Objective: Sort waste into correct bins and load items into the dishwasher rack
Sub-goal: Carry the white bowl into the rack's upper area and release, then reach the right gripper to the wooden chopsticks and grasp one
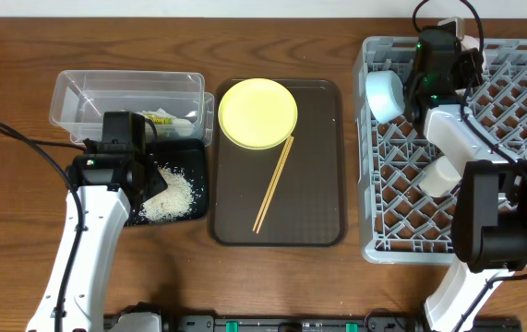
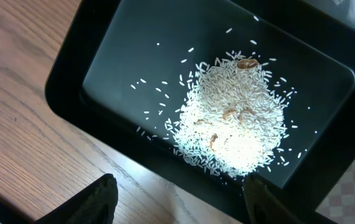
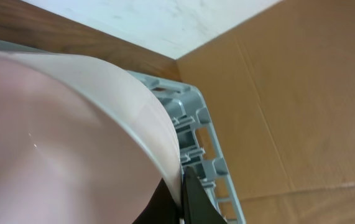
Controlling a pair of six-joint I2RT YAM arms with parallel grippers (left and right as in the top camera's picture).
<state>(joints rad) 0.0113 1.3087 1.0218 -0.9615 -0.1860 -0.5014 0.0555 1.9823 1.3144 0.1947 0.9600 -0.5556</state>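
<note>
The heap of white rice (image 1: 171,195) lies in the black tray (image 1: 198,161). My left gripper (image 1: 148,180) hovers over the tray's near edge, open and empty. In the left wrist view its fingers (image 2: 180,193) straddle the tray rim (image 2: 121,68) just below the rice (image 2: 236,118). The snack wrapper (image 1: 163,118) sits in the clear tub (image 1: 78,92). My right gripper (image 1: 449,32) is at the far edge of the grey rack (image 1: 521,166). It is shut on the rim of the white, pinkish-outside bowl (image 3: 59,124). The fingers (image 3: 182,177) pinch that rim.
The yellow plate (image 1: 257,112) and chopsticks (image 1: 273,184) lie on the dark brown serving tray (image 1: 323,221). A light blue bowl (image 1: 385,95) rests on its side in the rack's left part. A small pale cup (image 1: 440,175) sits in the rack beside my right arm.
</note>
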